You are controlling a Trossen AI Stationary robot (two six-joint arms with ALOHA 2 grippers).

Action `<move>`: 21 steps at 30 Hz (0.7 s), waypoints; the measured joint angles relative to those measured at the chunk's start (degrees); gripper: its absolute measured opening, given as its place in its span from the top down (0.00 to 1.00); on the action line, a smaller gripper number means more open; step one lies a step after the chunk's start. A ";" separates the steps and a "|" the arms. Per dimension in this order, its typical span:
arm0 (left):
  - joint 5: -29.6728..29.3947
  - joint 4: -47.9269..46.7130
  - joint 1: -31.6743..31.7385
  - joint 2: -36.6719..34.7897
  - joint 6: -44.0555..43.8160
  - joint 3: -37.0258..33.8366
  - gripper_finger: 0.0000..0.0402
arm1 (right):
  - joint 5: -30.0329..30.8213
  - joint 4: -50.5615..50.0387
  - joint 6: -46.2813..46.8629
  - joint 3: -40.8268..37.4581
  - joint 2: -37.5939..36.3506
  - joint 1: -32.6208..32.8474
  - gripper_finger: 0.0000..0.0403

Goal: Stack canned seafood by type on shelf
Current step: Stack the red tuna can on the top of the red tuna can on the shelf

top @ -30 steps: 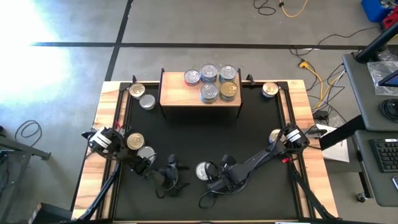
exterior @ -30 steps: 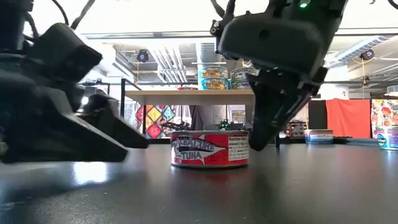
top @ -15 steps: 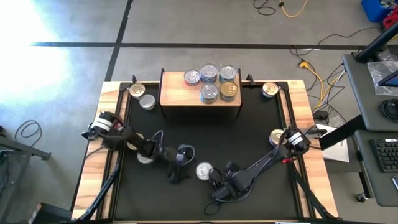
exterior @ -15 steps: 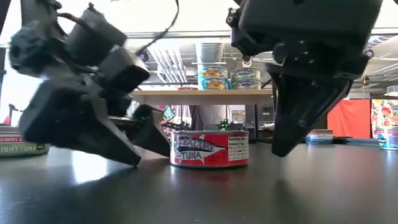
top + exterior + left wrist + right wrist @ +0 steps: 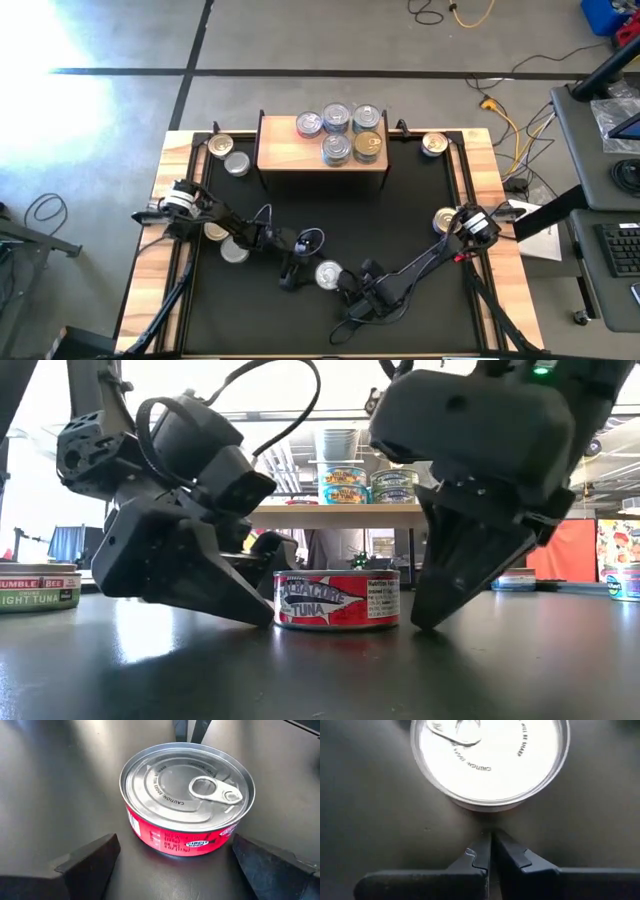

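Left end effector (image 5: 175,855) advanced, straddling red tuna can (image 5: 187,797); right end effector (image 5: 490,852) adjacent.

A red tuna tin (image 5: 337,599) sits on the table between two grippers, seemingly untouched.

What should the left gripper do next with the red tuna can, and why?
Probably ease the left gripper forward and close on the red tuna can. Its fingers stand open just short of the can, while the shut right gripper sits at the other side.

red tuna can (image 5: 337,599) is hemmed by left gripper (image 5: 262,595) and right gripper (image 5: 428,610).
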 joint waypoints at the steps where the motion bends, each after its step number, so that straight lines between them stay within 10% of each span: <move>1: -0.12 0.53 -0.02 0.00 -0.07 -0.15 0.04 | 0.21 1.41 -0.26 -0.85 -0.09 0.02 0.97; 21: 0.77 -3.22 -4.22 0.87 -7.32 7.54 0.04 | 5.12 10.66 -9.80 -3.54 -0.05 -0.94 0.97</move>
